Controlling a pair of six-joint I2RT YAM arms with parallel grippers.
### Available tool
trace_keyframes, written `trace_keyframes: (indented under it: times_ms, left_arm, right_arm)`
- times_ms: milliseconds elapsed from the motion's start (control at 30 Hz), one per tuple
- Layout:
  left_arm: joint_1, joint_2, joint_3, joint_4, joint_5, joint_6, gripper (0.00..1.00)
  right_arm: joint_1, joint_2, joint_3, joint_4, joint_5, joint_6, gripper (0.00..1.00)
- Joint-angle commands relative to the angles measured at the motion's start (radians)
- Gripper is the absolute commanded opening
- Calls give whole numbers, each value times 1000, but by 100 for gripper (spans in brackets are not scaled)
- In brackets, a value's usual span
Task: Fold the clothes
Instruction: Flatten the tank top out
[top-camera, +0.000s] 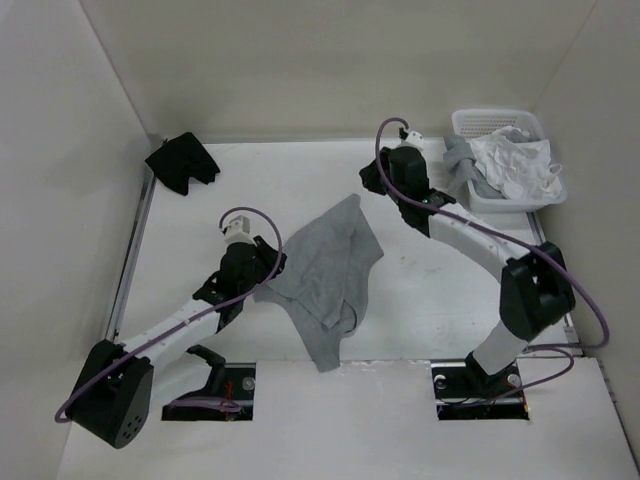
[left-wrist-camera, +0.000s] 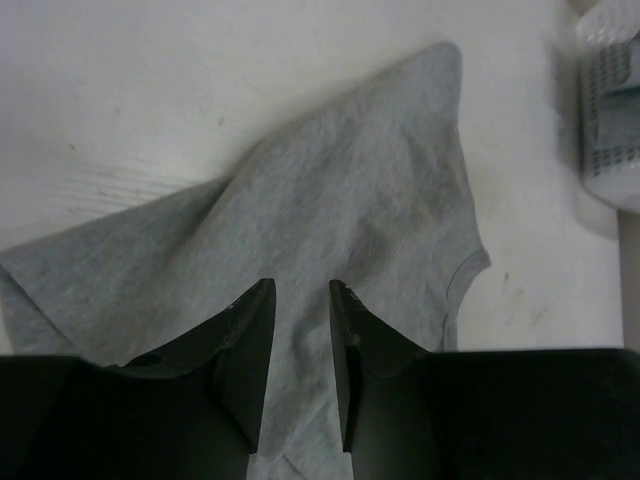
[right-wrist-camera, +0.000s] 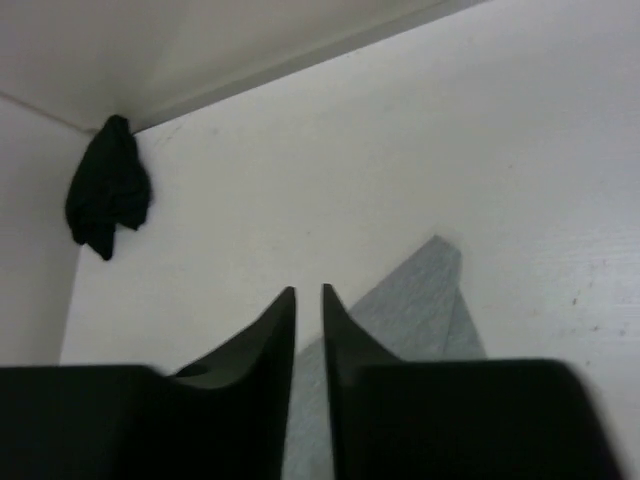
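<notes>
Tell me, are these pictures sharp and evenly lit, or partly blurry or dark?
Top view: even, soft light, sharp, with faint shadow beside the grey tank top. Left wrist view: the left gripper is a dark, soft-edged silhouette. Right wrist view: hazier overall, the black garment in the corner blurred.

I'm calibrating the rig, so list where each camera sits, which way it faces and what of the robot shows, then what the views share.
Top external: above and behind the bases, looking down on the table; left arm and right arm show.
Left wrist: on the left arm, looking down at the grey tank top; left gripper fingers show.
Right wrist: on the right arm, facing the far-left corner and black garment; right gripper fingers show.
Shared: all three see the tank top.
</notes>
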Motion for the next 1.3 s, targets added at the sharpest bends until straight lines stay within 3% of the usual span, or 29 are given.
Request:
trace_keyframes:
  times_ms: [0, 67, 133, 267, 333, 500, 833, 1167, 1233, 1267]
  left_arm:
    - [-67, 45, 74, -57, 8, 44, 21]
    - [-125, 50, 85, -112, 8, 34, 19]
    - [-210, 31, 83, -168, -25, 20, 18]
    - [-253, -12, 42, -251, -185, -17, 32]
    - [-239, -16, 25, -243, -193, -28, 38]
    - [-207, 14, 0, -180, -173, -57, 45]
    - [-159, 160, 25, -105, -94, -49, 46]
    - [-136, 268, 54, 2, -22, -55, 41]
    - [-136, 246, 40, -1, -30, -54, 33]
    - [-130, 223, 27, 2, -39, -46, 22]
  right_arm:
    - [83, -128, -153, 7, 71, -59, 11]
    - [111, -172, -262, -9, 78, -36, 4]
    - [157, -223, -374, -1, 61, -13, 6]
    - [223, -216, -471, 27, 46, -2, 33]
    - [224, -188, -473, 57, 26, -1, 40]
    - [202, -64, -404, 148, -46, 7, 48]
    - [128, 99, -297, 231, -94, 58, 49]
    - [111, 128, -261, 275, -114, 62, 17]
    - [106, 122, -263, 290, -122, 62, 10]
    - [106, 119, -261, 295, -120, 59, 8]
